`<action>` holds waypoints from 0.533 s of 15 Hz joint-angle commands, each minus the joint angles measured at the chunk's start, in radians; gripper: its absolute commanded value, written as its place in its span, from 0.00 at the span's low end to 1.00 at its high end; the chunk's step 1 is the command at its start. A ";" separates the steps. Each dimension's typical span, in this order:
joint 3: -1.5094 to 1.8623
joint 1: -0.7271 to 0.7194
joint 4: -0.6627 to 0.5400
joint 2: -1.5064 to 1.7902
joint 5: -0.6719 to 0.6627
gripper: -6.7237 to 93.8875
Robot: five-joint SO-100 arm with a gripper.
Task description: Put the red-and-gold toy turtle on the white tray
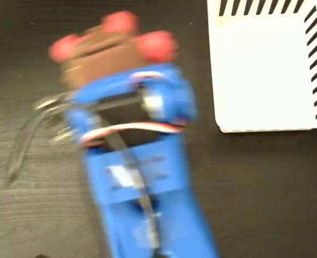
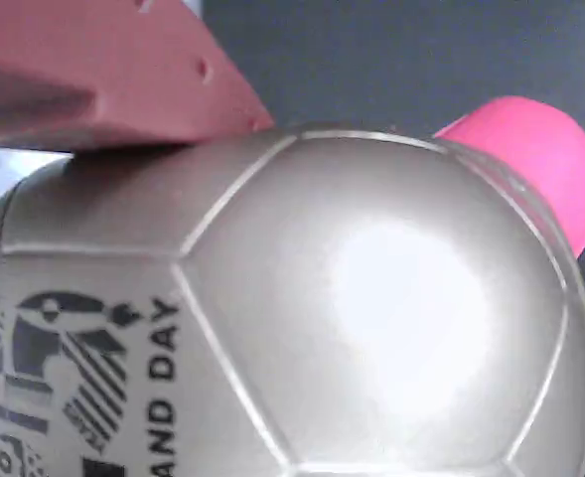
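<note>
Wrist view is filled by the turtle [image 2: 371, 298], its shiny shell with a dark printed emblem at lower left and a pink foot at upper right; a red finger [image 2: 103, 75] of the tool presses on the shell's top edge. Fixed view, blurred, shows the blue arm [image 1: 142, 177] with its tool [image 1: 101, 64] closed on the turtle [image 1: 115, 43] over the dark table [image 1: 255, 188], well left of the white tray [image 1: 266, 70].

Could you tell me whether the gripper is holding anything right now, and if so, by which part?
It seems to hold the red-and-gold toy turtle by its shell: in the wrist view a red finger presses the gold dome. The other finger is hidden, so the grip is likely, not certain.
</note>
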 commanded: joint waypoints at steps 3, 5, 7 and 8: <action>-0.261 0.264 -0.029 -0.149 0.235 0.07; -0.393 0.342 -0.064 -0.285 0.377 0.07; -0.485 0.377 -0.058 -0.408 0.416 0.07; -0.532 0.387 -0.032 -0.469 0.426 0.07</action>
